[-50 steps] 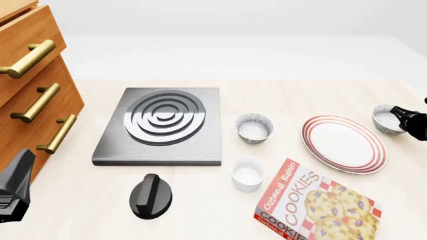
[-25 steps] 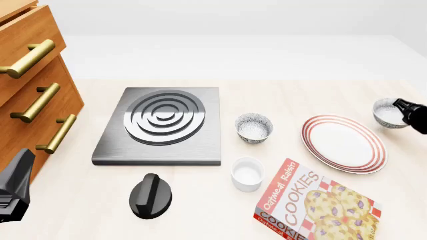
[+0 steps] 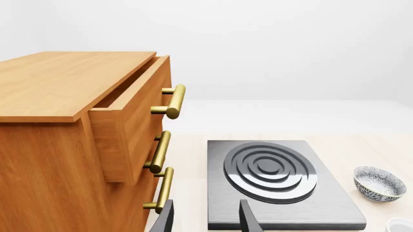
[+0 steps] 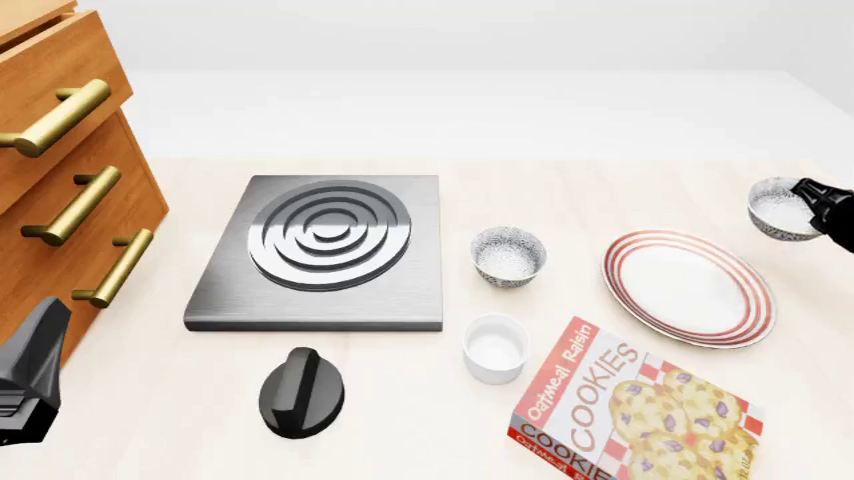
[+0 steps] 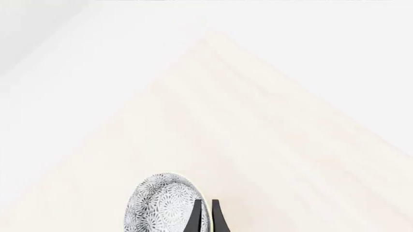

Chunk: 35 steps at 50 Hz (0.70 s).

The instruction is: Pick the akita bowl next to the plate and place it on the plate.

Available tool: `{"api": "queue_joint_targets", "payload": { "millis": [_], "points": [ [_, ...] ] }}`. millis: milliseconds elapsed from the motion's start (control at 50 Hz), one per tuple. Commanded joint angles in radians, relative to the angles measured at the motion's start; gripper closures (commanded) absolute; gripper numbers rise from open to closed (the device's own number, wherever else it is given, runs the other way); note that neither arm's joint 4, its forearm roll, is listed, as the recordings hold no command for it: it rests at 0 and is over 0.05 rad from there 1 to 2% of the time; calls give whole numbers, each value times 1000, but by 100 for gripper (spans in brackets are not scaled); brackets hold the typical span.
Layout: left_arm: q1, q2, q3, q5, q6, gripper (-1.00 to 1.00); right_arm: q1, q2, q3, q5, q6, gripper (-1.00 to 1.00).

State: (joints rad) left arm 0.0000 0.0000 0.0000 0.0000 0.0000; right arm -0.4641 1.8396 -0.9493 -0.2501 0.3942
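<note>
At the right edge of the front view, the akita bowl [image 4: 779, 209] is pinched at its rim by the right tool [image 5: 206, 212], beside the plate [image 4: 689, 287]. The left tool [image 3: 205, 218] is spread.

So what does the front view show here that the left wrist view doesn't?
Only the front view shows the plate, the cookie box, the black knob, and the right gripper shut on the rim of a speckled bowl, held beside the plate. Only the left wrist view shows the cabinet's top. Both show the left gripper, the stove plate, the other speckled bowl, the white ramekin and the drawer handles.
</note>
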Motion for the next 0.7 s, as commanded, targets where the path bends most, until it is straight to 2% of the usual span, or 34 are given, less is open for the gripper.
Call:
{"api": "queue_joint_targets", "payload": {
  "millis": [20, 700],
  "points": [
    [0, 0, 0, 0, 0, -100, 15, -58, 23, 12, 19, 100],
    [0, 0, 0, 0, 0, -100, 69, -160, 92, 27, 30, 100]
  ]
}}
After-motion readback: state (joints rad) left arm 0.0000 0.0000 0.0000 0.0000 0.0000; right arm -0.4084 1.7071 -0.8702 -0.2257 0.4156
